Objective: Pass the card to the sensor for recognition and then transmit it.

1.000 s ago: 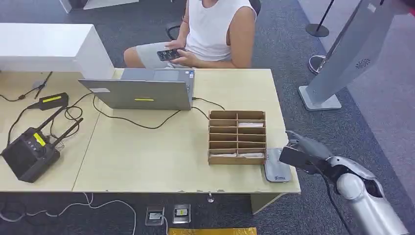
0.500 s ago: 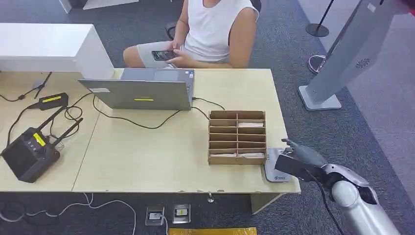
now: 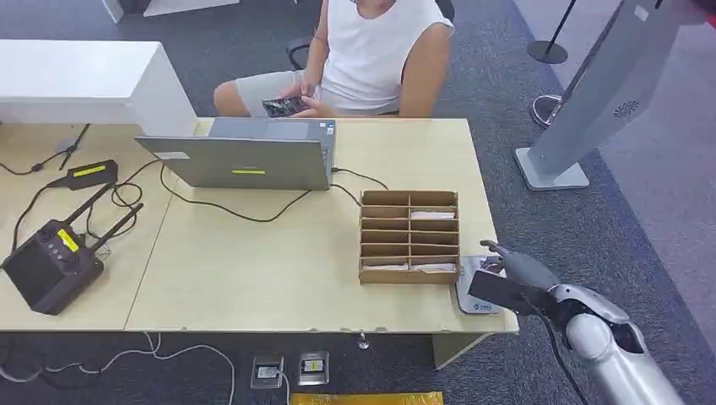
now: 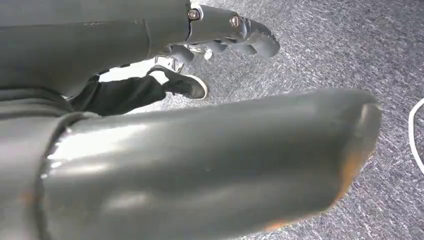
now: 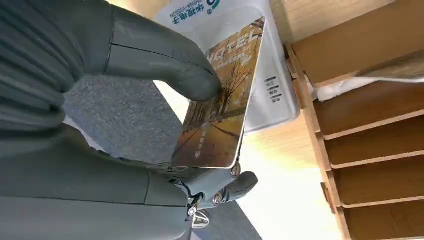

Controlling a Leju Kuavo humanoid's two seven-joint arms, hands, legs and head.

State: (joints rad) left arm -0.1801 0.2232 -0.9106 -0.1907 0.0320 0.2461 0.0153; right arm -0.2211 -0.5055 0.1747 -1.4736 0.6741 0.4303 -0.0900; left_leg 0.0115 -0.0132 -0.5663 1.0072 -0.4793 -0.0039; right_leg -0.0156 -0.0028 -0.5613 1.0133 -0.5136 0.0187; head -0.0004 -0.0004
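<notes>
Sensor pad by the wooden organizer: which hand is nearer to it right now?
Right. The right hand holds the card just over the sensor pad at the table's corner. The left hand hangs over the carpet, away from the table.

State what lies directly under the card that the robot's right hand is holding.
Under the card, pinched by the right hand, lies the grey-white sensor pad on the table. The card covers the pad's middle.

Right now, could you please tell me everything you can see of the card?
The card is thin, glossy and rectangular with rounded corners, printed with an autumn scene of orange trees and white lettering. The right robot hand pinches it, thumb on its printed face, fingers beneath. It is tilted over the white sensor pad beside the wooden organizer; contact with the pad is unclear.
</notes>
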